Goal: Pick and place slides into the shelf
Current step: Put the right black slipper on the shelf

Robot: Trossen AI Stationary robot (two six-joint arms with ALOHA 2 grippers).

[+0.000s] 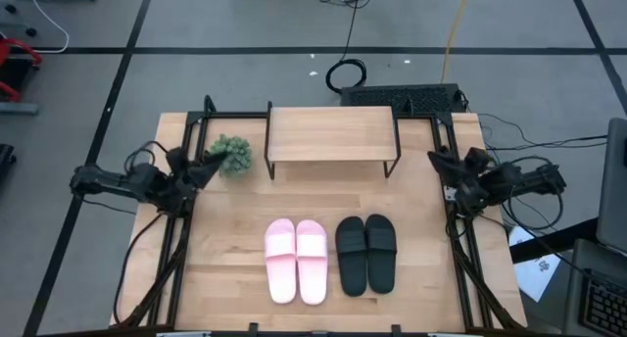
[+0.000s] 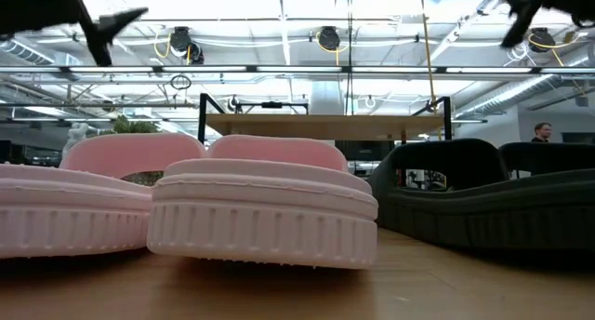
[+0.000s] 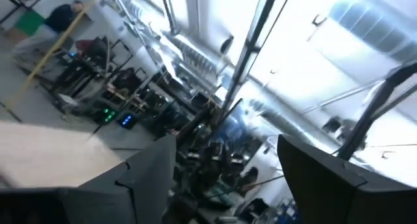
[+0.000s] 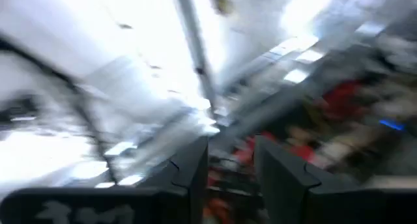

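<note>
Left gripper [image 1: 213, 161] raised at the table's [image 1: 225, 278] left edge, jaws spread wide and empty, well left of the shelf [image 1: 331, 133] and beside a small green plant [image 1: 231, 154]. Right gripper [image 1: 438, 164] mirrored at the right edge, well right of the shelf, fingers [image 4: 195, 165] standing a narrow gap apart with nothing between them. Neither near the slides yet.

All 4 slides parked in a tight row in front of the shelf, well apart from it, on the near half of the table: pink pair [image 1: 296, 260] toward the shelf's left half, black pair [image 1: 366, 253] toward its right, the pairs just beside each other. Soles down, each long axis running toward and away from the shelf. Toe end not certain from above; straps seem to sit on the halves nearer the shelf, so probably toes toward it.

Likely light, foam-like, slightly springy and grippy rather than slick, not fragile. Best hold probably across the wide strap [image 2: 270, 151], arched clear of the footbed in the low view, or pinching one sole edge; thin rim may flex.
</note>
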